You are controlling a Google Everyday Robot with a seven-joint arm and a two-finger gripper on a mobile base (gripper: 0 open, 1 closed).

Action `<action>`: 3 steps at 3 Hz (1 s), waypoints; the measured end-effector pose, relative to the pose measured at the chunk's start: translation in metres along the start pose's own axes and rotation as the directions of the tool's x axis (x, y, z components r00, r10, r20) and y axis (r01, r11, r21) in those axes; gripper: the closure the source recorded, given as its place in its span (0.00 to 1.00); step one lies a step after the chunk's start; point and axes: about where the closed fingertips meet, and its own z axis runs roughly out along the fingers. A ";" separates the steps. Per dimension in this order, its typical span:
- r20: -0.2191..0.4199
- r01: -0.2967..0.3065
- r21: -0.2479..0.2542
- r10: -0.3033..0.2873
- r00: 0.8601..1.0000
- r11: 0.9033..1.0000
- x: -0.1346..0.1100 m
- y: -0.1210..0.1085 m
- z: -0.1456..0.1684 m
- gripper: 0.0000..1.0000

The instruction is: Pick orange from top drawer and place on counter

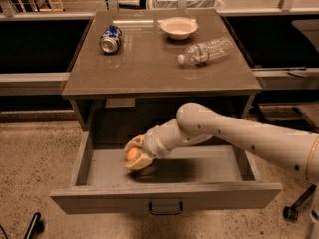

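The top drawer (99,197) is pulled open below the counter (149,66). The orange (132,155) is in the left part of the drawer, between the two pale fingers of my gripper (132,157). One finger lies above it and one below, and they appear closed on it. The orange sits a little above the drawer floor. My white arm reaches in from the right, across the drawer's right half.
On the counter a blue soda can (110,38) lies at the back left. A white bowl (179,27) stands at the back middle, and a clear plastic bottle (205,51) lies on its side at the right. The drawer's dark handle (165,209) faces front.
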 end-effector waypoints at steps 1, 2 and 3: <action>0.028 0.096 0.002 -0.096 0.995 0.995 -0.040 0.004 -0.004 0.92; -0.013 0.206 0.003 -0.206 0.978 0.979 -0.091 0.002 -0.022 1.00; -0.036 0.266 0.018 -0.265 0.964 0.964 -0.143 -0.015 -0.057 1.00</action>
